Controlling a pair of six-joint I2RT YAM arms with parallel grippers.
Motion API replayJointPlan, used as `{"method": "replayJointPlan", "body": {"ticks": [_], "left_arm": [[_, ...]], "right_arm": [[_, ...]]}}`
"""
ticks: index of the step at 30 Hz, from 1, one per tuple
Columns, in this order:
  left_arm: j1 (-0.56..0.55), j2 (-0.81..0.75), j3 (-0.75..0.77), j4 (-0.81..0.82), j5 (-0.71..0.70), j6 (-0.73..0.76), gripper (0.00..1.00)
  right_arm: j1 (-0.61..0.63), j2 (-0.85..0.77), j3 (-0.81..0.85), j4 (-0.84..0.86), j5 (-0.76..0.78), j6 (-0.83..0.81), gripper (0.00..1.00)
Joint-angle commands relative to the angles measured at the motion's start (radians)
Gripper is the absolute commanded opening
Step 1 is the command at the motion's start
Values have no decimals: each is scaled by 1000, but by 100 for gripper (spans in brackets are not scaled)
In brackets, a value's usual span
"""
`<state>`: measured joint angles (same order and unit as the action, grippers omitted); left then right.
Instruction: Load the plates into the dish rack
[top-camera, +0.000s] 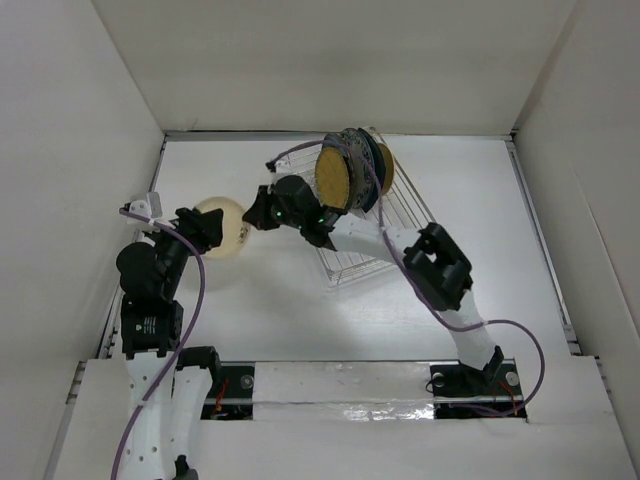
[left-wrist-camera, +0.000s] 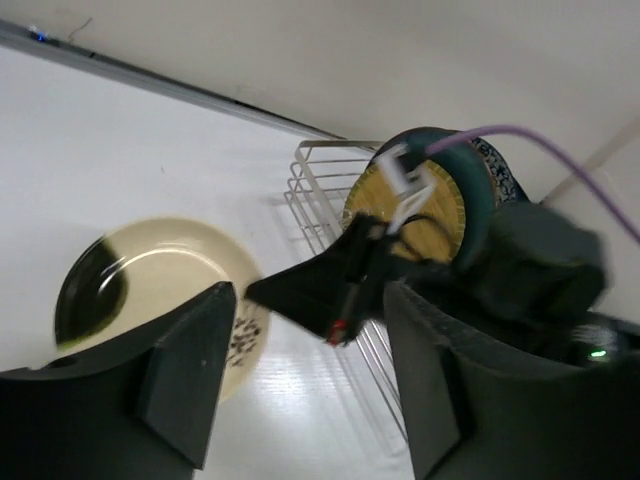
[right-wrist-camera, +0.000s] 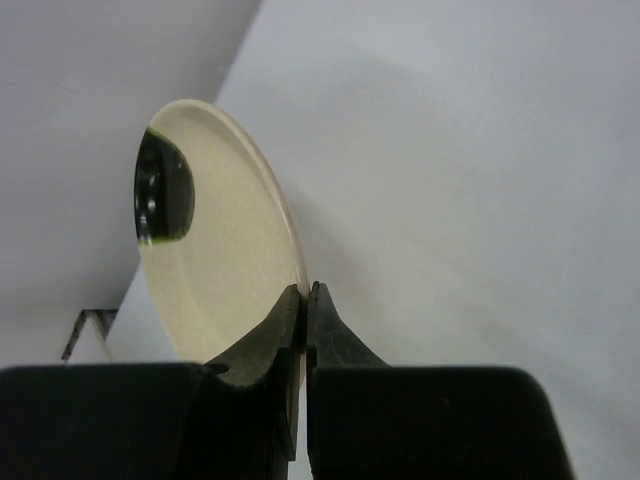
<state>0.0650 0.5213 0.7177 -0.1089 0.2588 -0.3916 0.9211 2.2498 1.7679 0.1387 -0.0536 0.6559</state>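
First, the right fingers (right-wrist-camera: 290, 322): we record them pinched almost together on the rim of the small cream plate (right-wrist-camera: 215, 265). One finger is on each face, with only the plate's thickness between them. The plate stands on edge in this grip, and its glossy face shows a dark painted patch near the top.

Next, the left fingers (left-wrist-camera: 185, 375): we log them spread wide, holding nothing. In the left wrist view the cream plate lies beyond the left-hand finger and is partly hidden by it. We cannot tell whether that finger touches it.

Arm poses, top view:
- The right arm (top-camera: 440, 268) runs from its base at the near right and bends at the elbow beside the dish rack (top-camera: 350, 262). From there it extends leftward past the rack's near end to the plate.
- The left arm (top-camera: 150, 290) stands folded at the near left, its wrist turned toward the plate from the opposite side.
- The plate sits between the two sets of fingers, over the white counter (top-camera: 260, 320), left of the rack and apart from it.

Rack contents, far end, all upright and packed close:
- a yellow-brown woven-look plate (top-camera: 332, 178)
- a dark teal plate (left-wrist-camera: 478, 195)
- a plate with a blue floral rim (left-wrist-camera: 503, 178)
- a second yellow-brown plate (top-camera: 386, 166)
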Motion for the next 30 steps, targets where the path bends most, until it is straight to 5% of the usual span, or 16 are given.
{"method": "replayJointPlan", "body": {"ticks": [1, 9, 16, 30], "left_arm": [[-5, -14, 58, 55, 60, 19, 61], [-25, -33, -4, 26, 85, 39, 83], [-25, -15, -9, 25, 94, 39, 85], [-25, -9, -11, 25, 97, 40, 86]], "right_arm": [[-82, -197, -68, 114, 133, -128, 0], [-272, -413, -182, -73, 550, -416, 0], [-300, -394, -104, -136, 731, -607, 0], [-159, -205, 99, -264, 994, -880, 0]]}}
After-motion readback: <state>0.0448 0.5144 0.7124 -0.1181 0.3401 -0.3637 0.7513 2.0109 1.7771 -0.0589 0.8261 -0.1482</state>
